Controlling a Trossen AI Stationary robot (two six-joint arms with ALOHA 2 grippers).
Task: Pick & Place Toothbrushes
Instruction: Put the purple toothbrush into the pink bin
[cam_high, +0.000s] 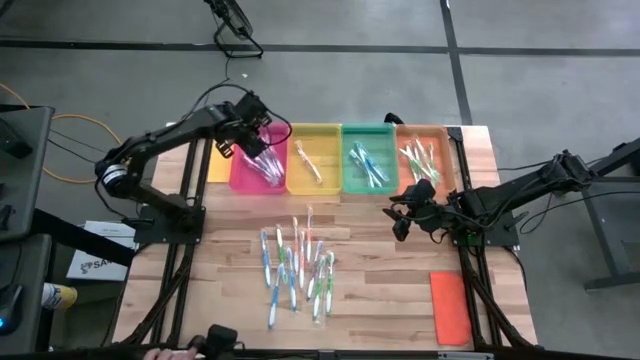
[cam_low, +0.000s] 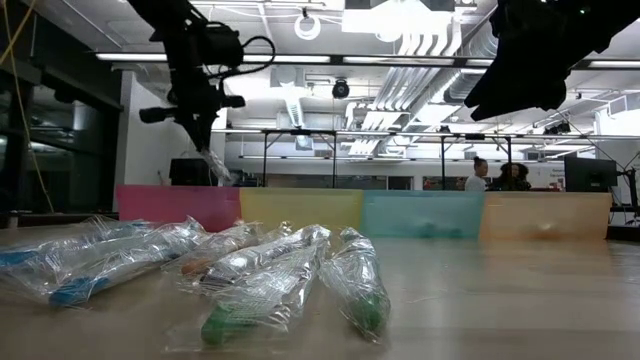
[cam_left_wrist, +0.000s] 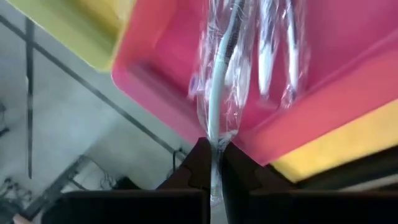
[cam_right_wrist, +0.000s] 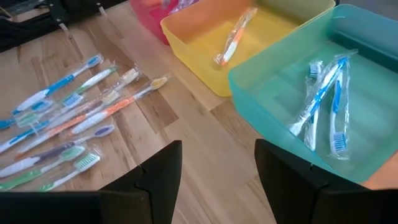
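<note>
My left gripper (cam_high: 250, 143) hangs over the pink tray (cam_high: 240, 178) at the table's far left, shut on a clear-wrapped toothbrush (cam_left_wrist: 219, 81) with a white handle. Other wrapped toothbrushes (cam_left_wrist: 277, 50) lie on the pink tray's floor. Several more toothbrushes (cam_high: 298, 265) lie flat in a loose pile on the wooden table's middle. My right gripper (cam_right_wrist: 217, 174) stands open with nothing between its fingers, above the table near the green tray (cam_right_wrist: 273, 93), where blue toothbrushes (cam_right_wrist: 323, 99) lie. My left gripper pinches one end of the toothbrush's clear wrapper (cam_left_wrist: 215, 146) between its two fingers. The fingers slant down from above toward the pink tray. The toothbrush hangs out beyond the fingertips along their line, lifted clear above the tray (cam_low: 214, 165).
Four trays stand in a row along the far edge: pink, yellow (cam_high: 313, 180), green (cam_high: 352, 140) and orange (cam_high: 440, 140). One orange toothbrush (cam_right_wrist: 235, 34) lies in the yellow tray. A flat orange lid (cam_high: 450, 305) lies at the near right. People stand in the room beyond the table.
</note>
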